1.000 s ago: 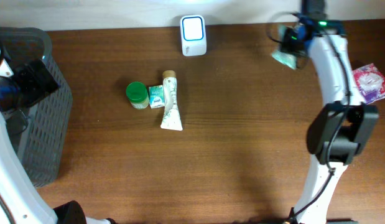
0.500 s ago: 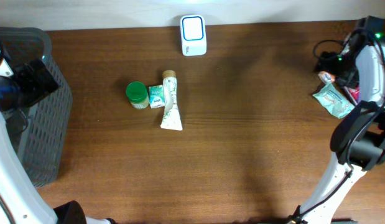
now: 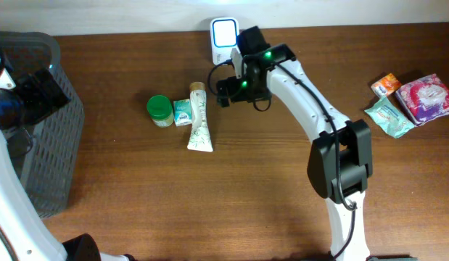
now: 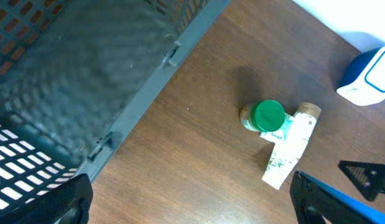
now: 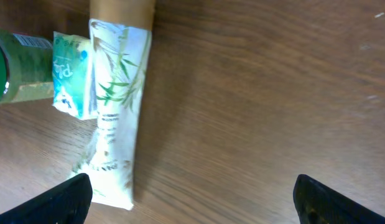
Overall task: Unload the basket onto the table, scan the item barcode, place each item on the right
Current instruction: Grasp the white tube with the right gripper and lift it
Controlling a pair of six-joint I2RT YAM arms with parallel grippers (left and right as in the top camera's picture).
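The white barcode scanner (image 3: 225, 40) stands at the table's back edge. Three items lie together left of centre: a white tube with bamboo print (image 3: 199, 119), a small teal-white packet (image 3: 182, 112) and a green-lidded jar (image 3: 159, 110). My right gripper (image 3: 225, 87) hovers just right of the tube's capped end, open and empty. In the right wrist view the tube (image 5: 117, 112) lies at the left, between the open gripper (image 5: 192, 199) and the packet (image 5: 73, 74). My left gripper (image 4: 192, 199) is open and empty by the basket, with the jar (image 4: 267, 116) far ahead.
A dark grey mesh basket (image 3: 43, 145) fills the left edge, with my left arm above it. At the far right lie a teal pouch (image 3: 387, 116), a pink pack (image 3: 427, 98) and a small orange packet (image 3: 386, 85).
My right arm carried the teal pouch to the far right, let it go and opened. It then swung back to the middle beside the tube. The left arm has not moved.
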